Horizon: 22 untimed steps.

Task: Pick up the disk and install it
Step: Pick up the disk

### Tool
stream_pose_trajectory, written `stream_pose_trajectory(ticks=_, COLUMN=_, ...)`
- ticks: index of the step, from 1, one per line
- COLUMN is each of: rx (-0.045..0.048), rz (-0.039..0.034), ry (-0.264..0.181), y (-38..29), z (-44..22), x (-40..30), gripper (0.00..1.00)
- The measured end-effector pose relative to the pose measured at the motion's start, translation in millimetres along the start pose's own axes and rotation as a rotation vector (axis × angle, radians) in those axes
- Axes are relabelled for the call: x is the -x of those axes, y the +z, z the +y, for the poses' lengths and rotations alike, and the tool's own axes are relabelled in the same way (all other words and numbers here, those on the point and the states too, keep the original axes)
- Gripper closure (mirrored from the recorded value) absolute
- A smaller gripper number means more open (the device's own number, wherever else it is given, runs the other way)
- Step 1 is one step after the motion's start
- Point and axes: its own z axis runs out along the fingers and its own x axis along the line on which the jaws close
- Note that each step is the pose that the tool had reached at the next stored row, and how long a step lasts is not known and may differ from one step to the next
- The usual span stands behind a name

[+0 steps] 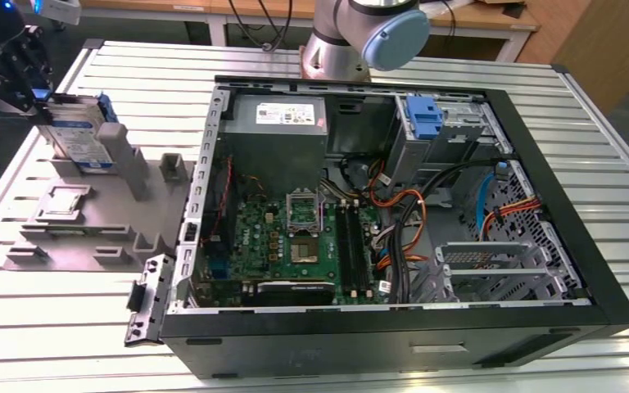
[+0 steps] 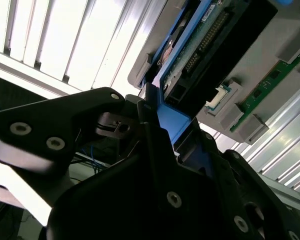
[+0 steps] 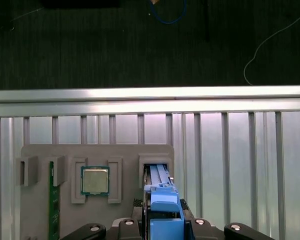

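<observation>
The disk stands on edge in a slot of the grey parts holder, at the exterior view's left, outside the computer case. Its silver face carries a white-and-blue label, and a blue frame runs round it. My gripper reaches the disk's upper end from the far left. In the first wrist view the blue frame of the disk sits between my black fingers, gripper. In the second wrist view the gripper is shut on the blue edge of the disk.
The open case holds a motherboard, a grey power supply, a metal drive cage and a fixed blue bracket. The holder also carries a processor and a green memory stick. The arm's base stands behind the case.
</observation>
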Motion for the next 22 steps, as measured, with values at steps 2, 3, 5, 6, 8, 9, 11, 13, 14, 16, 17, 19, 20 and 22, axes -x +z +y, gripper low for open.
stream_pose_trajectory(ticks=2, rx=0.0000, rz=0.0000, ry=0.000, y=0.1, z=0.0, x=0.0, gripper=0.63)
stream_pose_trajectory(ticks=3, rx=0.0000, rz=0.0000, ry=0.000, y=0.1, z=0.0, x=0.0, gripper=0.63)
stream_pose_trajectory(ticks=5, rx=-0.0001, rz=-0.0001, ry=0.000, y=0.1, z=0.0, x=0.0, gripper=0.63)
stream_pose_trajectory(ticks=6, rx=-0.0003, rz=-0.0002, ry=0.000, y=0.0, z=0.0, x=0.0, gripper=0.63)
stream_pose_trajectory(ticks=8, rx=-0.0001, rz=-0.0001, ry=0.000, y=-1.0, z=0.0, x=0.1, gripper=0.63)
stream_pose_trajectory(ticks=9, rx=0.0000, rz=-0.0001, ry=0.000, y=-1.6, z=0.0, x=0.1, gripper=0.63)
stream_pose_trajectory(ticks=11, rx=-0.0002, rz=0.0001, ry=0.000, y=-3.0, z=0.0, x=0.1, gripper=0.63)
stream_pose_trajectory(ticks=13, rx=0.0000, rz=0.0004, ry=0.000, y=-4.8, z=0.0, x=0.2, gripper=0.63)
stream_pose_trajectory(ticks=14, rx=0.0000, rz=0.0006, ry=0.000, y=-5.7, z=0.0, x=0.2, gripper=0.63)
stream_pose_trajectory(ticks=16, rx=-0.0001, rz=0.0012, ry=0.000, y=-7.4, z=0.0, x=0.3, gripper=0.63)
stream_pose_trajectory(ticks=17, rx=-0.0001, rz=0.0016, ry=0.000, y=-8.2, z=0.0, x=0.3, gripper=0.63)
stream_pose_trajectory(ticks=19, rx=-0.0001, rz=0.0029, ry=0.000, y=-10.0, z=0.1, x=0.4, gripper=0.63)
stream_pose_trajectory(ticks=20, rx=-0.0001, rz=0.0035, ry=0.000, y=-10.7, z=0.1, x=0.4, gripper=0.63)
stream_pose_trajectory(ticks=22, rx=-0.0002, rz=0.0045, ry=0.000, y=-12.2, z=0.1, x=0.5, gripper=0.63)
